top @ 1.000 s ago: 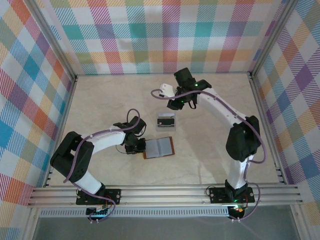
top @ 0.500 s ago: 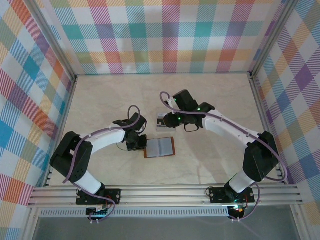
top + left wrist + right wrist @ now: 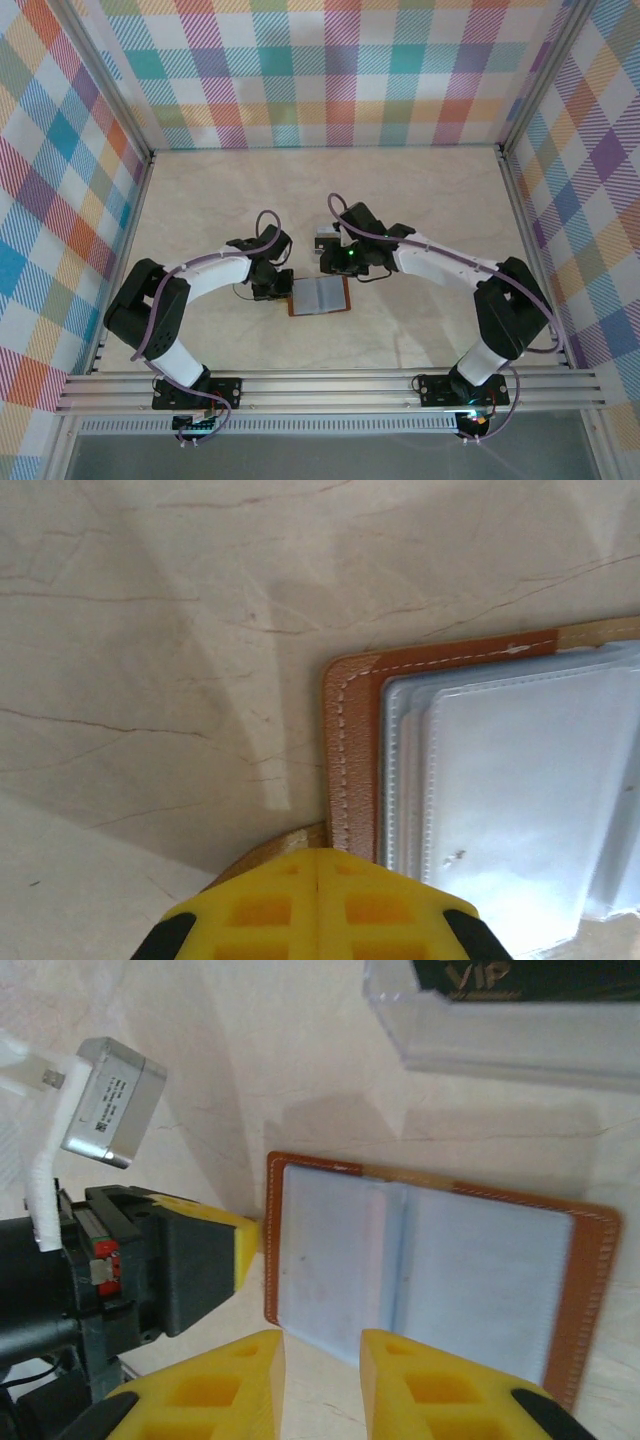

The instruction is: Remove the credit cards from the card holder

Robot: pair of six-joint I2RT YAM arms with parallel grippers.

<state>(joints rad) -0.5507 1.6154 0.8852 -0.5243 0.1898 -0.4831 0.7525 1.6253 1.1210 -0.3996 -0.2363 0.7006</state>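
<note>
Item inspected: brown leather folding card holder [image 3: 420,1270], lying opened flat with its pale grey-blue sleeve lining facing up. It sits directly ahead of the right gripper [image 3: 322,1360], and its near long edge lies below that gripper's yellow fingertips. The holder's stitched end lies just ahead of the left gripper [image 3: 318,880].

Sleeves: whether any card is in them cannot be told.

Right gripper: jaws stand narrowly apart, with nothing between them. Bare table and the holder's edge show in the gap.

Left gripper: the two yellow fingers are closed tight together, tip against the holder's end. A brown leather tab [image 3: 262,852] emerges from under them. Whether the tab is pinched or only covered cannot be told.

Beyond the holder, on the far side from the right gripper and a little apart from it, stands a clear square plastic tray [image 3: 480,1045]. A dark credit card with gold "VIP" lettering [image 3: 500,975] lies in it.

All items rest on a pale marble-patterned tabletop [image 3: 330,1080]. In the overhead view the two arms reach inward from either side, with the holder between their grippers. Multicoloured checked walls [image 3: 330,70] enclose the table.
</note>
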